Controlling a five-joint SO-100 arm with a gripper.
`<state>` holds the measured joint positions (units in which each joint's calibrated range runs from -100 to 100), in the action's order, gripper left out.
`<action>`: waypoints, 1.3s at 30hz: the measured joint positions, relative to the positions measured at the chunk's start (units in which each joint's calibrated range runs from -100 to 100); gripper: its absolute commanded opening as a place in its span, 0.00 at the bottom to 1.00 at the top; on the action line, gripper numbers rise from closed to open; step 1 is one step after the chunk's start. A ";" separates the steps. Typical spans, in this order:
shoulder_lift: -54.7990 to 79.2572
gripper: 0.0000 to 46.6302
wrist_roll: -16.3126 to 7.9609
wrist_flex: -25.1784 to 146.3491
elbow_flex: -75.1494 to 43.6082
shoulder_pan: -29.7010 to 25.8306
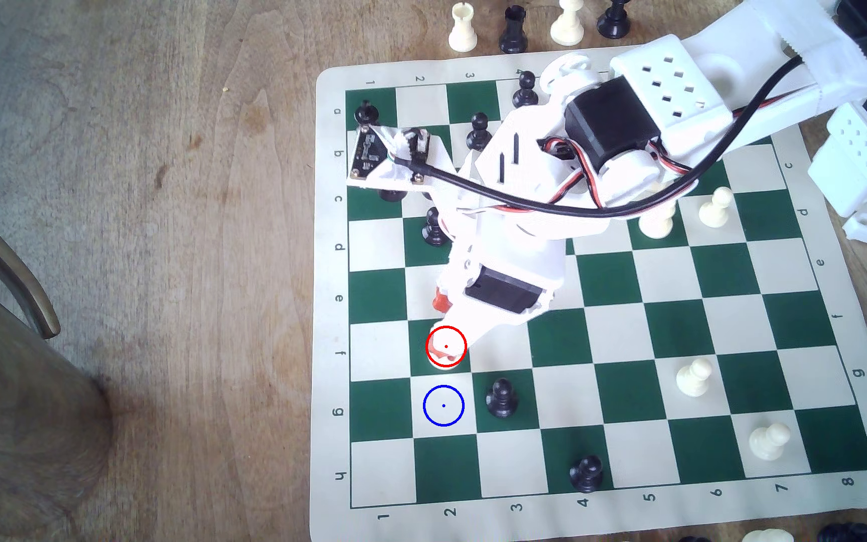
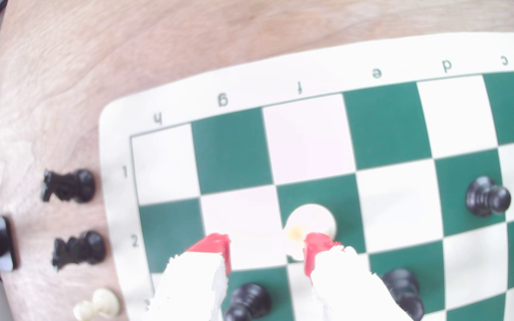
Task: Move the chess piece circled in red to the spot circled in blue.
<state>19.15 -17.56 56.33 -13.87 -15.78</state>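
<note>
One white rook [image 2: 310,223] upright on the dark green f2 square, inside the red ring. One blue-ringed cream square [image 1: 443,405], g2, bare, next to it. One gripper [image 2: 266,251] above the rook, jaws part open, holding nothing; one red fingertip [image 2: 314,247] over the rook's edge, the other [image 2: 215,247] over g2. In the exterior view, on the board [image 1: 330,312]: seven black pawns, four white pawns. Beyond its far edge: four pieces, two white, two black.

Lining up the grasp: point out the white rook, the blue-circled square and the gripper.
White rook [image 2: 311,217]: wrist view, its round top.
Blue-circled square [image 1: 443,405]: exterior view, centre dot.
Gripper [image 2: 266,253]: wrist view, midway between red tips.
</note>
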 measured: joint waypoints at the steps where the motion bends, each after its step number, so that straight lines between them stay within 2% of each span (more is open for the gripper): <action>1: 0.59 0.28 0.00 -0.24 0.00 -0.07; 19: 3.77 0.28 0.24 -2.23 2.08 1.70; 39: 4.44 0.30 0.24 -3.59 2.98 1.03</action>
<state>23.59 -17.31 52.75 -10.89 -14.75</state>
